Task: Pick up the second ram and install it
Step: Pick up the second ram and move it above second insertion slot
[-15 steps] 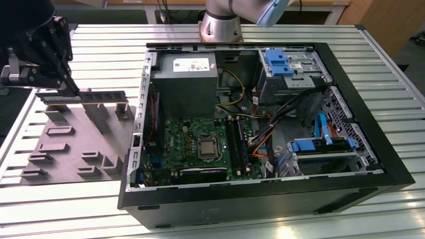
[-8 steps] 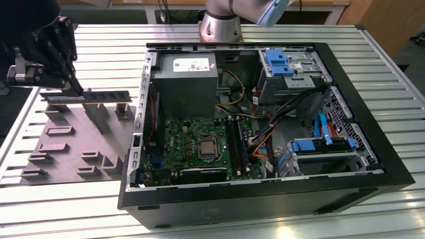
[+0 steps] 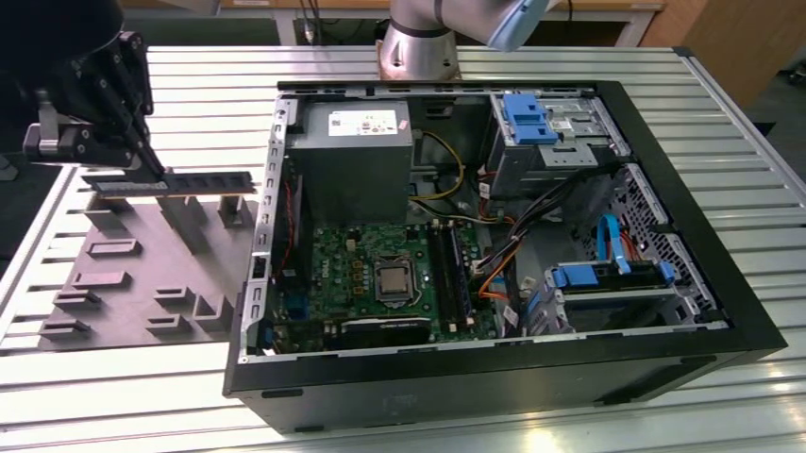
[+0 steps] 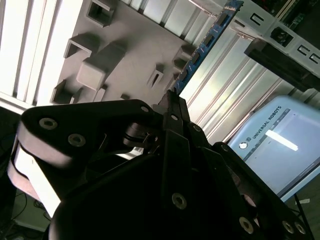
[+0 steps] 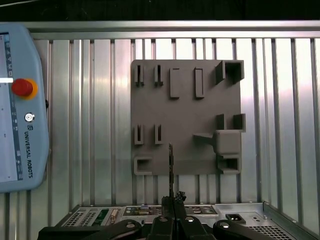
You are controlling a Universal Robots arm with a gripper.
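The second ram (image 3: 176,182), a long dark strip, hangs level over the light grey uprights (image 3: 230,205) of the holder plate (image 3: 126,274) at the exterior view's left. My gripper (image 3: 149,176) is shut on it near its middle. In the second wrist view the ram (image 4: 205,47) runs away from the fingertips (image 4: 172,100) with its blue edge showing. The first wrist view shows the ram (image 5: 170,167) edge-on above the plate (image 5: 185,125), pinched in the gripper (image 5: 173,200). I cannot tell whether it still touches the uprights.
An open computer case (image 3: 705,283) lies at the exterior view's right, with a green board (image 3: 377,264) and its long black slots (image 3: 450,274) inside. The arm's base (image 3: 422,47) stands behind the case. A teach pendant (image 5: 20,110) lies on the slatted table beside the plate.
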